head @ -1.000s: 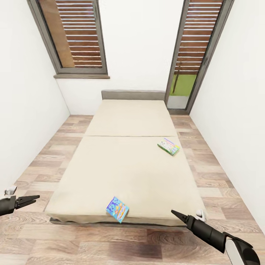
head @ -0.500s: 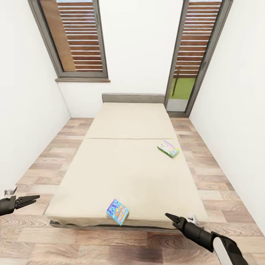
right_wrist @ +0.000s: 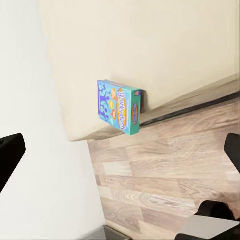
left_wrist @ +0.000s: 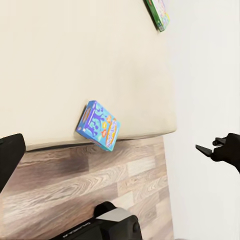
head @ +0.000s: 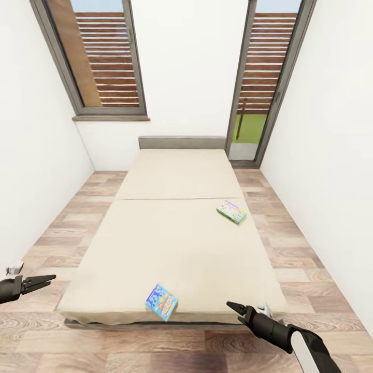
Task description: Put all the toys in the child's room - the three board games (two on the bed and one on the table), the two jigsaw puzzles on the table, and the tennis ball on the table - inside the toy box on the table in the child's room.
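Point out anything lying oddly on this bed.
The blue board game sits at the foot edge of the bed, one corner poking past the mattress. The green-edged board game lies askew near the bed's right side.

Left arm: enters at the lower left edge of the head view, forearm dark, roughly level. Left gripper (head: 45, 280): black, fingers pointing toward the frame's centre, tips wide apart; a small grey-white fitting sits above the wrist.

Right arm: rises from the lower right corner, white shell giving way to a black wrist, angled up and to the left. Right gripper (head: 233, 307): black, fingers tapering to a point, wide open.
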`<state>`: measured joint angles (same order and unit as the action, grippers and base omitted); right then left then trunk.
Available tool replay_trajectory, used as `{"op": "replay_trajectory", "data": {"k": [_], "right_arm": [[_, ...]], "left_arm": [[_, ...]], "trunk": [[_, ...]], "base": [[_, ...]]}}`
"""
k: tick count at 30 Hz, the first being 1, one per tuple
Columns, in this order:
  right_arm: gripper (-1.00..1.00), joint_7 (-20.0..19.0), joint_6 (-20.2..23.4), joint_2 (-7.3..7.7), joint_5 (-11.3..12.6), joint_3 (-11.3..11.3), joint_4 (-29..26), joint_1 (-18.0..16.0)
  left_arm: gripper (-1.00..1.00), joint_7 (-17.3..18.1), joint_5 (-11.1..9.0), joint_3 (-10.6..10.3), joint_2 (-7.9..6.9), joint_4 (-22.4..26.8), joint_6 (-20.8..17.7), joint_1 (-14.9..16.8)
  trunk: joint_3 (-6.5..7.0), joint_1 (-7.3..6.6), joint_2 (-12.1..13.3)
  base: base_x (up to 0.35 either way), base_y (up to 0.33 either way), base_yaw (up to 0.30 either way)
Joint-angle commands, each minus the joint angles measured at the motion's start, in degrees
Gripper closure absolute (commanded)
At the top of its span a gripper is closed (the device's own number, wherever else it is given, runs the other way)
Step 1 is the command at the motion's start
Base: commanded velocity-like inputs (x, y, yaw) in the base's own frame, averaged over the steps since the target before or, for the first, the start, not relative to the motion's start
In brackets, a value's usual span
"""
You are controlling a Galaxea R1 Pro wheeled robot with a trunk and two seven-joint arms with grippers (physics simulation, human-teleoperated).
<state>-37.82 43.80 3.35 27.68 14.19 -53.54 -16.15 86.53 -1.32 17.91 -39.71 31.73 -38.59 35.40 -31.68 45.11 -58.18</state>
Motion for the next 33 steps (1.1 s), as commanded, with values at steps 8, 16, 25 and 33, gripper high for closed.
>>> {"op": "replay_trajectory", "data": {"k": [8, 16, 25, 33], "right_arm": [[-1.00, 0.0, 0.3, -0.08, 0.1, 0.0, 0.1, -0.1], [-1.00, 0.1, 0.3, -0.37, 0.0, -0.2, 0.1, -0.1], [-1.00, 0.4, 0.2, -1.16, -0.1, -0.6, 0.1, -0.1], [-1.00, 0.8, 0.1, -1.33, -0.1, -0.8, 0.1, -0.1]], "left_arm": [[-1.00, 0.2, 0.0, 0.0, -0.01, 0.0, -0.6, 0.0], [-1.00, 0.2, 0.0, 0.0, -0.01, 0.0, -0.6, 0.0], [-1.00, 0.2, 0.0, 0.0, -0.01, 0.0, -0.6, 0.0], [-1.00, 0.2, 0.0, 0.1, -0.01, 0.0, -0.6, 0.0]], "trunk": [[0.69, 0.00, 0.0], [1.23, 0.00, 0.0], [1.36, 0.00, 0.0], [1.38, 0.00, 0.0]], "base": [[0.000, 0.000, -0.143], [0.000, 0.000, -0.103], [-0.001, 0.001, -0.022], [-0.038, 0.097, -0.003]]}}
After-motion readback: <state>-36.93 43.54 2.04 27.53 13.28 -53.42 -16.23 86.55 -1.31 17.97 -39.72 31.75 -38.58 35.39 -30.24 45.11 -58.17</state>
